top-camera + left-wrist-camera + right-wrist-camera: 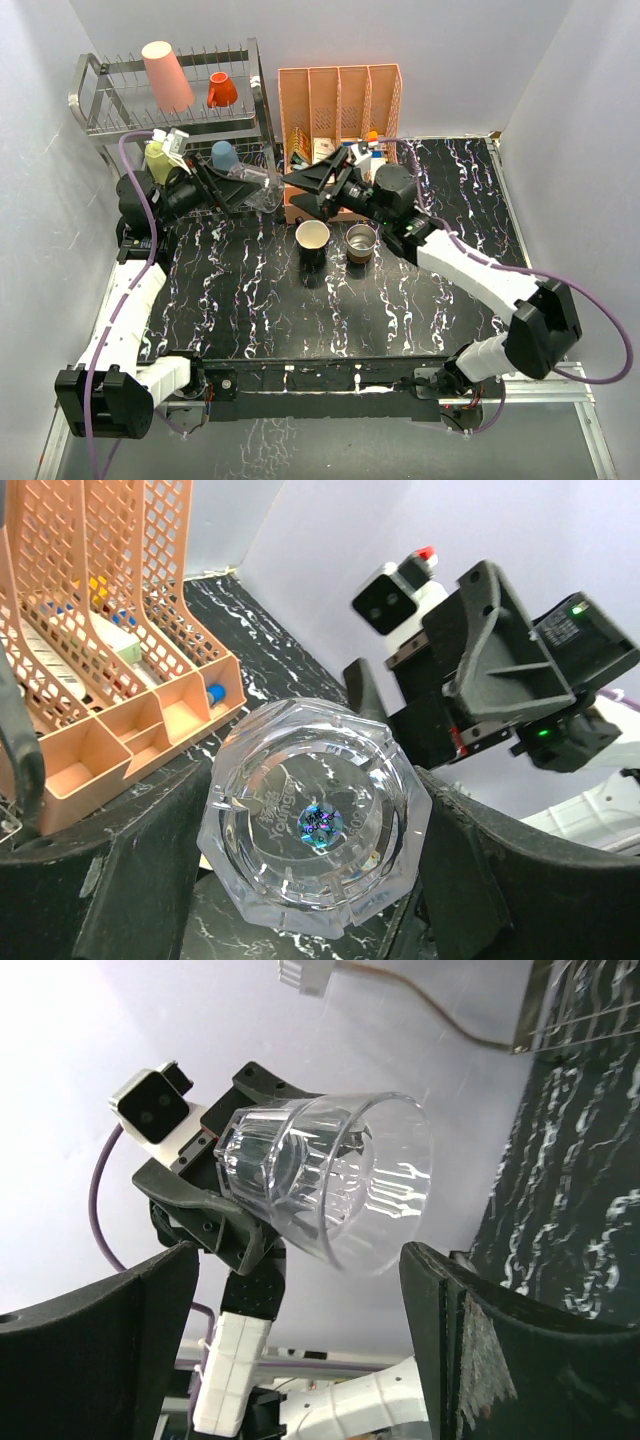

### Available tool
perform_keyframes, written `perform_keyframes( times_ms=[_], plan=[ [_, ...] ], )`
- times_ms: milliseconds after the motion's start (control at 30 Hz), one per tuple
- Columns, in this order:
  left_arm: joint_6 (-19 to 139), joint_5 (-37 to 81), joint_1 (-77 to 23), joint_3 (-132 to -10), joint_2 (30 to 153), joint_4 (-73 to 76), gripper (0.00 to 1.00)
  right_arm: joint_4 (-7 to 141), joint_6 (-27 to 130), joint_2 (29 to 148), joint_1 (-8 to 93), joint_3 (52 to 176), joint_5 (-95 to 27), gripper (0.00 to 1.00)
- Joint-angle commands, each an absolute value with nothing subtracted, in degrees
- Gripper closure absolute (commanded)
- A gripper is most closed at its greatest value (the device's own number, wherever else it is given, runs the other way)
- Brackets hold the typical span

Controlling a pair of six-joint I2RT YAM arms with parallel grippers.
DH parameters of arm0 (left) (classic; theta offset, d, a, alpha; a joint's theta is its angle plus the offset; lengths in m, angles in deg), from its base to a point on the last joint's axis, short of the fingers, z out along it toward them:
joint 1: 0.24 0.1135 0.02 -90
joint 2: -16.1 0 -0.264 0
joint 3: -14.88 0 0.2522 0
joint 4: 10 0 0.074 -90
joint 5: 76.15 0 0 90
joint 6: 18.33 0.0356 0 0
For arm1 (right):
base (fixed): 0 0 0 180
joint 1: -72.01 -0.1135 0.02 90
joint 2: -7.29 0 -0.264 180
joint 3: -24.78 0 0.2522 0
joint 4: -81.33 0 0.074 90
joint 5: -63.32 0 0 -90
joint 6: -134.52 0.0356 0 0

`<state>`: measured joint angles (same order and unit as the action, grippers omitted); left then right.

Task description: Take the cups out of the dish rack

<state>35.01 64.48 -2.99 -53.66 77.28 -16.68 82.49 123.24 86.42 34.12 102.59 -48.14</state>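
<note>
My left gripper (pixel 248 190) is shut on the clear glass cup (pixel 264 190), held sideways above the table in front of the dish rack (pixel 100 100). In the left wrist view the glass (pixel 315 815) sits base-on between both fingers. Facing its mouth, my right gripper (pixel 300 188) stands open. In the right wrist view the glass (pixel 330 1180) hangs just past the spread fingertips (pixel 440 1290), untouched. On the upper tier are a pink tumbler (pixel 168 75) and an orange cup (pixel 222 90). A yellow mug (pixel 160 158) and a blue cup (pixel 224 153) sit lower down.
A black mug with cream inside (pixel 313 238) and a brown metallic cup (pixel 361 240) stand upright on the black marbled table (pixel 300 310). A peach plastic organizer (pixel 340 100) stands just right of the rack, behind the right gripper. White walls enclose three sides.
</note>
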Motion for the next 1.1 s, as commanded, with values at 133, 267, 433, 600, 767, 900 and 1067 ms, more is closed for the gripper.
perform_keyframes(
  times_ms=[133,267,433,600,767,900,1067],
  plan=[
    [26.7,67.5,-3.1,-55.9,75.0,-24.0,1.0,102.2,134.4,93.5,28.9,107.8,-48.1,0.19],
    [24.8,69.0,-3.2,-54.7,73.9,-24.6,1.0,109.4,137.9,97.0,27.2,109.6,-48.0,0.29],
    [24.0,71.0,-3.2,-53.2,71.6,-23.7,1.0,115.2,139.8,98.4,26.1,108.8,-46.8,0.46],
    [23.3,71.9,-3.2,-51.5,69.1,-23.2,1.0,120.7,141.7,97.6,26.0,106.1,-45.5,0.48],
    [21.9,71.9,-3.2,-50.6,67.8,-24.6,1.0,121.3,141.8,97.2,26.0,106.6,-44.5,0.46],
    [21.5,72.9,-3.1,-50.1,67.3,-25.8,1.0,121.7,141.8,97.0,26.0,106.7,-43.5,0.43],
    [24.3,73.5,-3.2,-49.4,66.5,-24.0,1.0,122.4,142.6,96.7,26.0,105.8,-43.4,0.67]
  ],
)
